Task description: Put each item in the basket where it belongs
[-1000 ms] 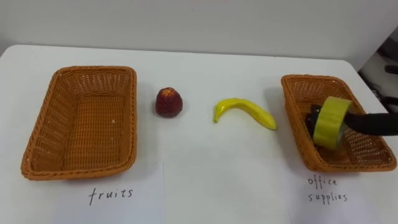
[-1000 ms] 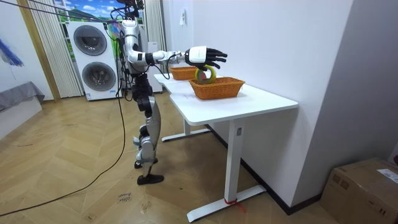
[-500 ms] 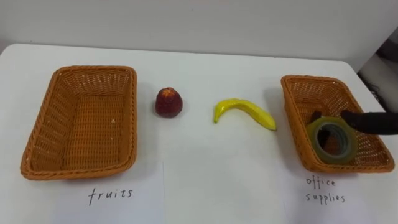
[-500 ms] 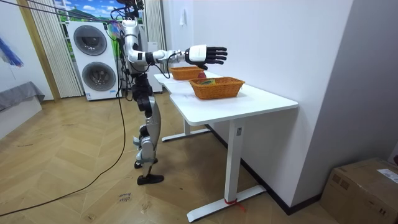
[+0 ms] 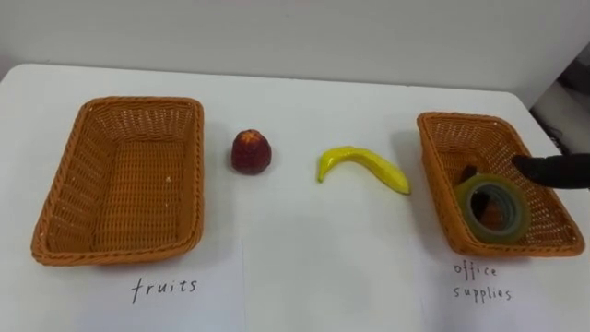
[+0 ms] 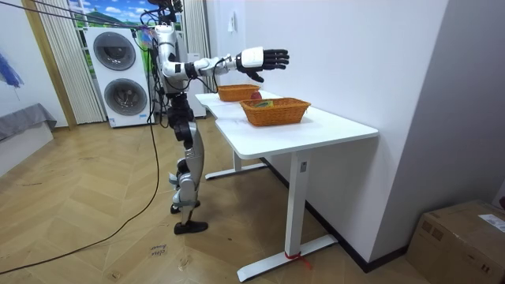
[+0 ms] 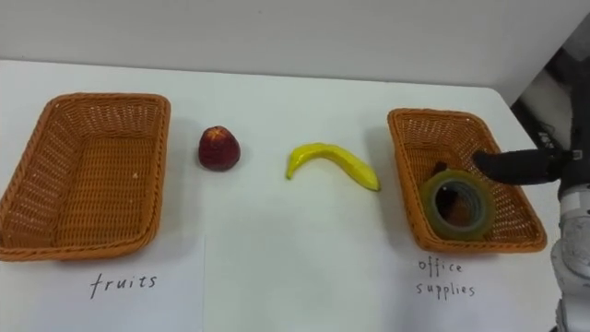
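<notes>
Seen from the head, the dark fingertips of the right hand (image 5: 551, 170) reach in from the right edge, over the right wall of the right basket (image 5: 431, 189). The room view adds the rest: the hand hangs above that basket with its fingers straight and spread, holding nothing. The arm stretches out from the robot, which stands at the tabletop's (image 5: 304, 101) side with stacked washing machines (image 6: 118, 75) behind it.

The tape roll (image 5: 466, 212) (a thick, glossy olive-yellow ring, hollow in the middle) leans inside the right basket, near its front wall. A small dark thing (image 5: 468, 172) just behind it cannot be made out. Both baskets are rectangular, of orange-brown woven wicker with sloping walls.

On the smooth white tabletop between them lie two things. A rounded red fruit (image 5: 251, 151) is nearer the left basket (image 5: 64, 184), and a curved yellow banana (image 5: 361, 166) is nearer the right one, close to its rim but apart. A handwritten label (image 5: 164, 288) sits in front of each basket.
</notes>
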Robot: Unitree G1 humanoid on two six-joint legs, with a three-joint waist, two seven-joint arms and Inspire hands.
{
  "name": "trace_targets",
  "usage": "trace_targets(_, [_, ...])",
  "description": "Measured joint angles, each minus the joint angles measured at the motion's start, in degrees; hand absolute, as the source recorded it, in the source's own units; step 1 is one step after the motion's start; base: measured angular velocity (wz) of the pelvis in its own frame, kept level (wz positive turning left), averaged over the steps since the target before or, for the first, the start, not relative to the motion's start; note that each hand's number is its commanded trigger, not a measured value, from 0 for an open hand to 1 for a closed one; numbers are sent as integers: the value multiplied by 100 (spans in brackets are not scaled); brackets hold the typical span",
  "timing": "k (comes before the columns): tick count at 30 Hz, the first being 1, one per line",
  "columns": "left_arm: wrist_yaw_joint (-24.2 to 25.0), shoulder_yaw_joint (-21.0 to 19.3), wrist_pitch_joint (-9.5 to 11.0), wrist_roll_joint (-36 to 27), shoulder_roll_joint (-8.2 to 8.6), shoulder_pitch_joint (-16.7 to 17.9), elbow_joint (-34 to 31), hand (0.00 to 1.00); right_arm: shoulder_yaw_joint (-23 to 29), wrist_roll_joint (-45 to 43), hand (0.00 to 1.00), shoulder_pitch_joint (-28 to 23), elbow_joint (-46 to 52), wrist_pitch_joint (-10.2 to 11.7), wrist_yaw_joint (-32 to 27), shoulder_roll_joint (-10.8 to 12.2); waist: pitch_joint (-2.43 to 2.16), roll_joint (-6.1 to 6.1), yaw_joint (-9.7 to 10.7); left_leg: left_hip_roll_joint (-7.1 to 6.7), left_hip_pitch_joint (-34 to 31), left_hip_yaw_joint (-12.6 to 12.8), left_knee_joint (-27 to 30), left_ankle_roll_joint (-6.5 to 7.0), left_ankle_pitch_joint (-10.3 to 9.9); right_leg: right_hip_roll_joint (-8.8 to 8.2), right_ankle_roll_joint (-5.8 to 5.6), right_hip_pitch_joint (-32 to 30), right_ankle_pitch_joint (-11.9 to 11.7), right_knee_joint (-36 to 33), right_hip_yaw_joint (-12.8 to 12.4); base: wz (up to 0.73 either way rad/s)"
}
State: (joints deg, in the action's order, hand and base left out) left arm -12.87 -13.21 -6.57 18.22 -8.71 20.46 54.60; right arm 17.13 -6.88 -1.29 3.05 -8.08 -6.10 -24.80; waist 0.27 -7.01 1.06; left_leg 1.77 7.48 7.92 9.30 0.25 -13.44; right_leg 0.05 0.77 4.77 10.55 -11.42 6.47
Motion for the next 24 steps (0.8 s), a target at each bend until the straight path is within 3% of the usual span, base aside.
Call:
trace_targets(5, [10,1,38,24,-2,-57,-25,0,-1,84,0,177,427,4,207,-18,-3,-41,-8,0,-18,-7,18,-1,-1,-2,0,-26,0,-22,7,0])
trace_targets(12, [9,4,67,21,-29,-58,-99,0,-11,432,0,257,488,79,362,-22,-20,-85,-295,-3,11,-27,28,-1,-1,-7,0,17,0,-19,22,0])
trace_targets(16, [9,6,51,10,-30,-42,-49,0,-45,381,0,553,475,79,415,-21,-10,-60,-342,-14,-44,-123,49,1,0,-34,0,24,0,-29,155,11])
trace_targets(19, [9,18,26,13,-22,-46,-53,0,-243,162,0,878,441,78,416,-46,-4,-39,-415,-20,-99,-181,73,-1,2,-32,0,-10,0,-29,167,2])
trace_targets(24, [8,48,-40,12,-39,-90,-156,0,-596,158,0,1014,441,78,449,-106,-3,-39,-483,-41,-200,-368,208,0,3,-59,0,8,0,-17,329,18])
